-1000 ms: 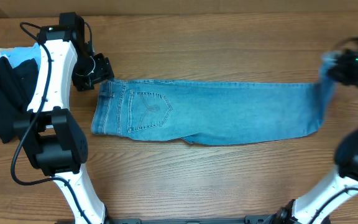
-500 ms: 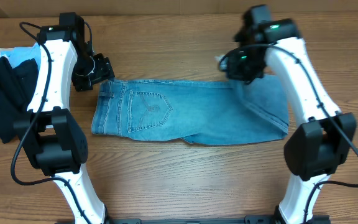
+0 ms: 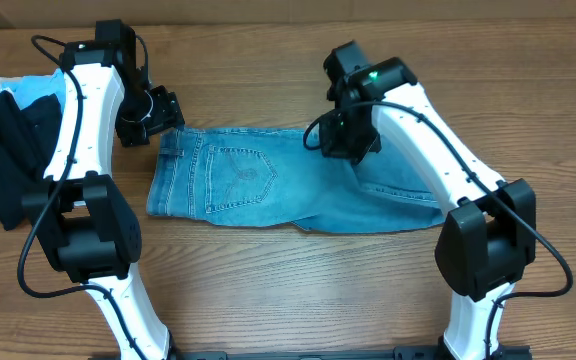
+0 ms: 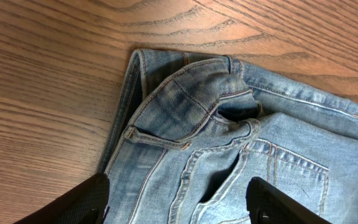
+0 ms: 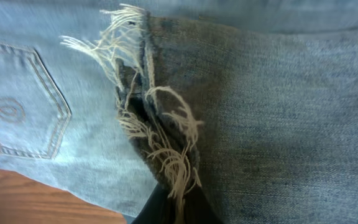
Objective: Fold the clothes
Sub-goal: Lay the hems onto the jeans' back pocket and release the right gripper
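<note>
The light blue jeans [image 3: 248, 185] lie flat on the wooden table, waistband to the left, back pocket [image 3: 240, 175] facing up. My right gripper [image 3: 346, 140] is shut on the frayed leg hems [image 5: 166, 155] and holds them above the middle of the jeans, so the legs double back over themselves. The right wrist view shows the pocket stitching [image 5: 17, 106] just beyond the hem. My left gripper [image 3: 163, 118] hovers open over the waistband corner [image 4: 185, 106], both fingers well above the denim, gripping nothing.
A heap of other garments sits at the table's left edge: black cloth [image 3: 3, 160] with light blue cloth [image 3: 38, 88] behind it. Bare wood [image 3: 288, 290] stretches in front of the jeans and to the right of the fold [image 3: 448, 215].
My right gripper has swept from the far right edge leftwards to the middle, dragging the leg hems over the jeans and shortening them a little. The left arm has stayed put.
</note>
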